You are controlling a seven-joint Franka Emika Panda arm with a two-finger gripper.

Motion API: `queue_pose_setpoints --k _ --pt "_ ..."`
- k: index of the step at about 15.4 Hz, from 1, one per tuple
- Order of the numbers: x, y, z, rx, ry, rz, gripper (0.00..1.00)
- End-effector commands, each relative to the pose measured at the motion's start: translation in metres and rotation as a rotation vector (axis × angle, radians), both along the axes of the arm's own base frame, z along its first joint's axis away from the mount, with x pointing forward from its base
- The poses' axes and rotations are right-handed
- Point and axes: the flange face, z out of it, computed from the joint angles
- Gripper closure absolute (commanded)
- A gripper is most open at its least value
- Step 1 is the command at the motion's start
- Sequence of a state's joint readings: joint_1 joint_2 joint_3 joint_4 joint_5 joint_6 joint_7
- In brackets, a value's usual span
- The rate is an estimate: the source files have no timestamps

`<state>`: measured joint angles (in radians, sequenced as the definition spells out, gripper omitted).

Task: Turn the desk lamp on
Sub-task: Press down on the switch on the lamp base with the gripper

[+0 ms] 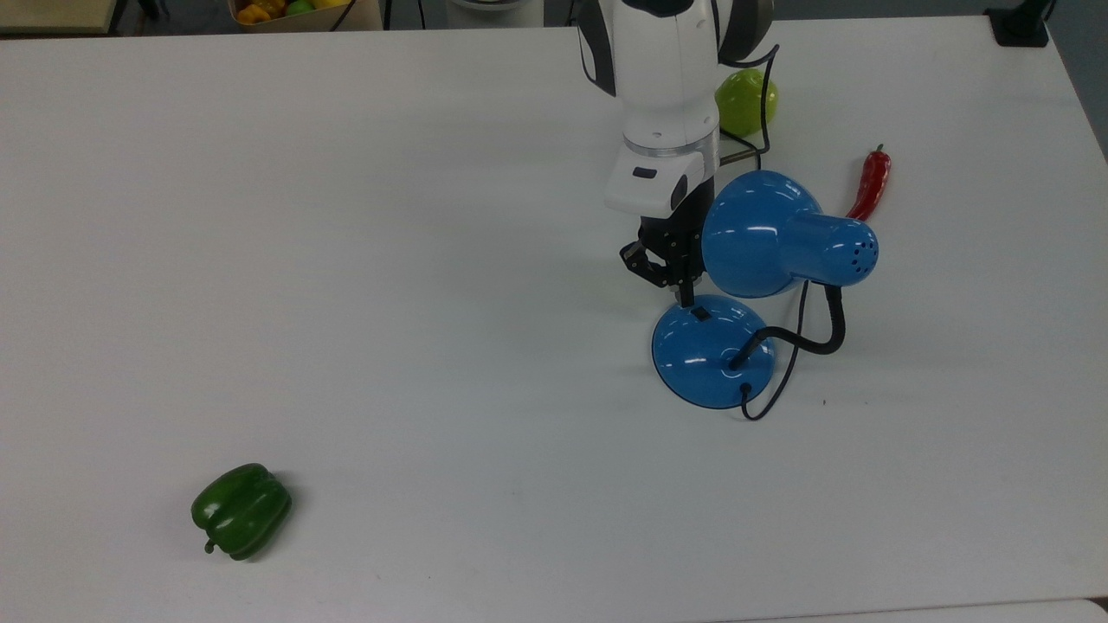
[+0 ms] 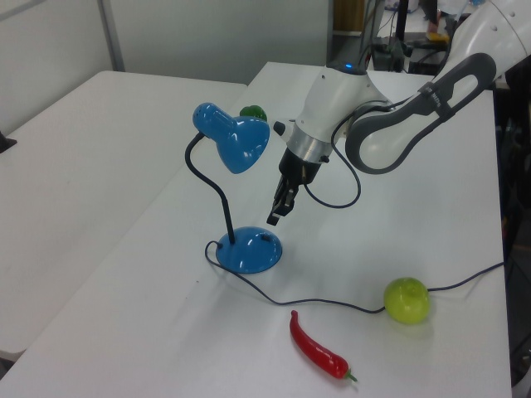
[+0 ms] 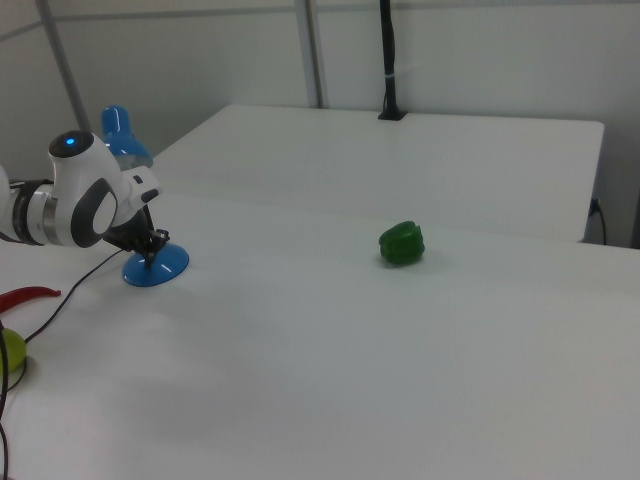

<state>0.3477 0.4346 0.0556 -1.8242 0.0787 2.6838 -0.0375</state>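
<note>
Blue base, black switch: we're almost on it

Green pepper sits nearest us in the top view, alone and well out of play. Moving up the table, we reach the lamp: its domed base rests on the white surface, gooseneck curling up to the shade that hangs above and just behind it. On the base's far edge we spot the small black switch. And there is our gripper, fingers drawn together into one narrow tip, pointing down. In the top view the tip sits right at the switch; the left view has it just above and beside the base, not touching yet, we'd say. So the switch lies straight below and slightly ahead of the tip. A short press down should do it, though the shade crowds the wrist closely. Beyond lie the red chilli and the green apple.
</note>
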Motion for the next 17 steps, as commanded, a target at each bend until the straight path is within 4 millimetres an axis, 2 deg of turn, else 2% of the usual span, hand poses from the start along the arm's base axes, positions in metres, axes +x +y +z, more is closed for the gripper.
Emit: queue_pose_setpoints --k 1,11,17 --pt "0.002 0.004 -0.008 0.012 -0.011 -0.001 1.0" --pt "0.003 0.019 -0.011 0.039 -0.052 0.014 1.0" --pt "0.002 0.021 -0.012 0.038 -0.052 0.018 1.0"
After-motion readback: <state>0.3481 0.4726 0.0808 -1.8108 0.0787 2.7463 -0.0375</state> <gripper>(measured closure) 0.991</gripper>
